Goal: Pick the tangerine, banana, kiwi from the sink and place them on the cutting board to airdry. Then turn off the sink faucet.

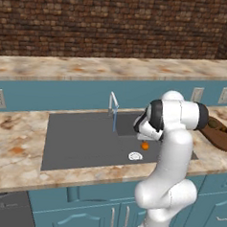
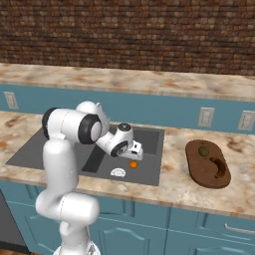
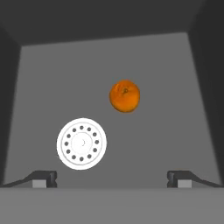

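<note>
The bright orange tangerine (image 3: pixel 125 96) lies on the floor of the dark grey sink (image 3: pixel 39 87), just beyond the white round drain (image 3: pixel 82 143). My gripper (image 3: pixel 112 179) hangs over the basin, open, with nothing between its fingertips (image 3: pixel 43 178), and the tangerine (image 2: pixel 133 164) sits a little below and ahead of it (image 2: pixel 136 151). On the dark brown cutting board (image 2: pixel 199 172) to the right of the sink rest the olive kiwi (image 2: pixel 203 149) and the dark curved banana (image 2: pixel 217 167). The silver sink faucet (image 1: pixel 114 102) stands at the back rim, with a thin blue stream (image 1: pixel 115 121) running.
Marbled counter (image 1: pixel 17 147) surrounds the sink (image 1: pixel 85 137), and a blue backsplash with wall outlets (image 2: pixel 205 116) rises behind it. My arm's elbow (image 1: pixel 177 115) hides part of the cutting board (image 1: pixel 224 137) in the left base view. Blue cabinet fronts run below the counter.
</note>
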You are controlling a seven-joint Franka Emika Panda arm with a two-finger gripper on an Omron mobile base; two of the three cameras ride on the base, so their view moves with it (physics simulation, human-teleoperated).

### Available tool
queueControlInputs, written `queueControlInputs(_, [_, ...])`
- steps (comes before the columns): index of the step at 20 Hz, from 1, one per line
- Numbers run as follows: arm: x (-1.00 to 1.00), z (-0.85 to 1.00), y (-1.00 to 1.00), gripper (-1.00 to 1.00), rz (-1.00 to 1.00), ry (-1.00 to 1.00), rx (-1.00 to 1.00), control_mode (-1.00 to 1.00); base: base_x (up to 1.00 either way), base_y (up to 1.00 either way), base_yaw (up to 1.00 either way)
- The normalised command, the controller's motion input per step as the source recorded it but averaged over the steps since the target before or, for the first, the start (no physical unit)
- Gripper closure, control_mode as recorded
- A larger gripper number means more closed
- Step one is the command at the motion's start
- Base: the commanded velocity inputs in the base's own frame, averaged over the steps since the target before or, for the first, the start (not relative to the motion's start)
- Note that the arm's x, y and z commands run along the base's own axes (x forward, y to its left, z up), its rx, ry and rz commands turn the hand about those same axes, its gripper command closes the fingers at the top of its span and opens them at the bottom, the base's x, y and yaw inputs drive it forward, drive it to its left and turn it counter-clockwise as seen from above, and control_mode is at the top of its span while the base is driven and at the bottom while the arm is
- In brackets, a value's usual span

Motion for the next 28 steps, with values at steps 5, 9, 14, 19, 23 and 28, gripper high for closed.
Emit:
queueControlInputs(5, [0.31, -0.21, 0.00, -1.00, 0.00, 0.00, 0.00, -1.00, 0.00, 0.00, 0.00])
queueControlInputs(9, [0.31, -0.22, -0.01, -1.00, 0.00, 0.00, 0.00, -1.00, 0.00, 0.00, 0.00])
queueControlInputs(14, [0.31, -0.27, -0.09, -1.00, 0.00, 0.00, 0.00, -1.00, 0.00, 0.00, 0.00])
queueControlInputs(19, [0.28, -0.26, -0.14, -1.00, 0.00, 0.00, 0.00, -1.00, 0.00, 0.00, 0.00])
queueControlInputs(23, [0.23, -0.25, -0.10, -1.00, 0.00, 0.00, 0.00, -1.00, 0.00, 0.00, 0.00])
queueControlInputs(28, [0.12, -0.24, -0.01, -1.00, 0.00, 0.00, 0.00, -1.00, 0.00, 0.00, 0.00])
